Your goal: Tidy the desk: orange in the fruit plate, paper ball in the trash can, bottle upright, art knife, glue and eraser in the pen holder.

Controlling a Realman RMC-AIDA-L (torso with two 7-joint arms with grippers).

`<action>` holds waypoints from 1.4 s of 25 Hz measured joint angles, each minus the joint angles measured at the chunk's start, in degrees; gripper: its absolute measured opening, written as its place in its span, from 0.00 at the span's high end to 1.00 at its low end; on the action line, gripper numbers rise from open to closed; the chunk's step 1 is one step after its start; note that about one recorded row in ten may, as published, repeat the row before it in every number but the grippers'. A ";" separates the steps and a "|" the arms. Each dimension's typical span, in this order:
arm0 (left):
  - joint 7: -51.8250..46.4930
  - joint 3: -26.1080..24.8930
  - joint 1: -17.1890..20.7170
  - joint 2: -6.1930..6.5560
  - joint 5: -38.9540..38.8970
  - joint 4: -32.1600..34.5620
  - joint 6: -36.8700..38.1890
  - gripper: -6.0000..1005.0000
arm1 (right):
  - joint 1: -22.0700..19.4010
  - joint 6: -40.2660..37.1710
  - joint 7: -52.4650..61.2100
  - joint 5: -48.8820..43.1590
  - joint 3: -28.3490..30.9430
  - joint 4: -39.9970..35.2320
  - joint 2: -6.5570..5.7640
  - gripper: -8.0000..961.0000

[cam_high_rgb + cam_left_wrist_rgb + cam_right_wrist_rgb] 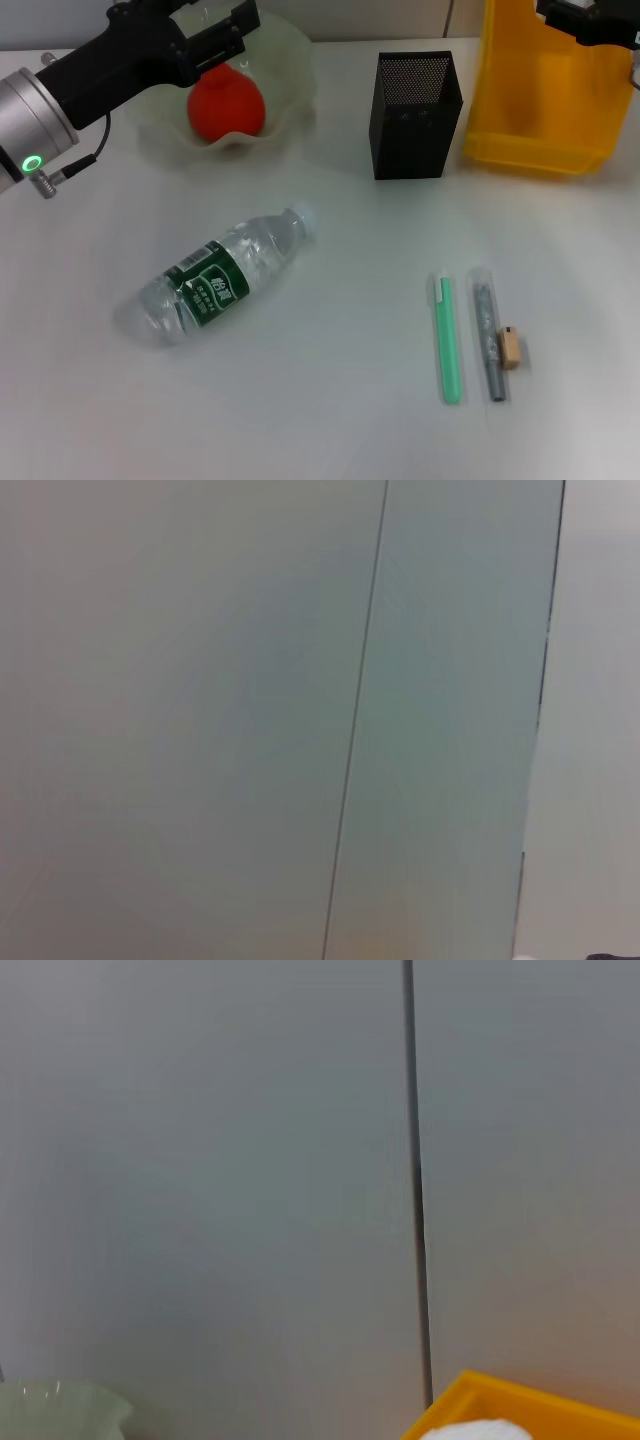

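The orange (226, 105) lies in the pale green fruit plate (292, 60). My left gripper (215, 38) hovers just above the orange, jaws apart and holding nothing. The bottle (218, 280) lies on its side on the desk, cap pointing to the back right. A green pen-like stick (449, 340), a grey stick (487, 335) and the tan eraser (511, 348) lie together at the front right. The black mesh pen holder (415, 115) stands beside the yellow trash can (545, 100). My right gripper (590, 18) is above the can. The paper ball (476, 1429) shows white at the can's rim (540, 1405).
The fruit plate's edge also shows in the right wrist view (60, 1410). The left wrist view shows only a pale wall panel (300, 720). Bare desk lies between the bottle and the sticks (360, 300).
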 joint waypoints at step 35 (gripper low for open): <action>-59.33 14.23 -7.37 -0.17 56.42 28.27 2.91 0.22 | -13.88 -41.55 -40.68 50.98 0.87 25.26 0.58 0.30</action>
